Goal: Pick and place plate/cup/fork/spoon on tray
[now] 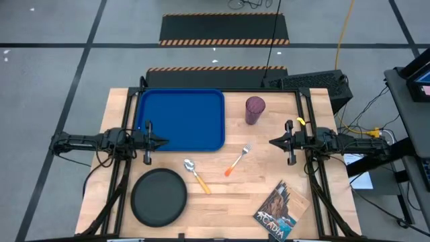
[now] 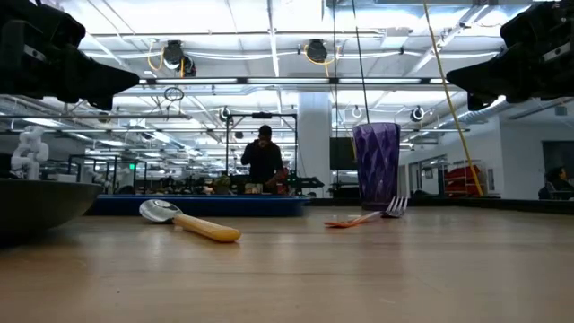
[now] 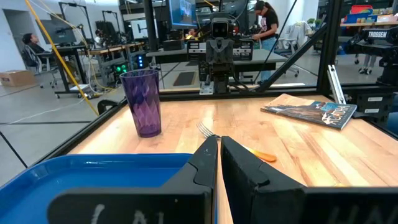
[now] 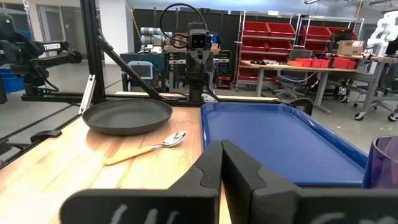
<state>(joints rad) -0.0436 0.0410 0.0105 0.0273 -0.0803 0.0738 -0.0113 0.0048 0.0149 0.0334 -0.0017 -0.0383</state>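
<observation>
Cup (image 1: 254,109) right of tray (image 1: 180,119), plate (image 1: 159,195) below, fork (image 1: 237,160) beside spoon (image 1: 197,176)

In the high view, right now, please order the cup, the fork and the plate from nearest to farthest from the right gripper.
From the right gripper:
1. The fork, just toward the table's middle.
2. The cup, beside the tray; only slightly farther.
3. The plate, at the left arm's near corner.

Two dark jointed arms, black wedge-shaped fingers, black cabling along links, yellow tag on right arm
</observation>
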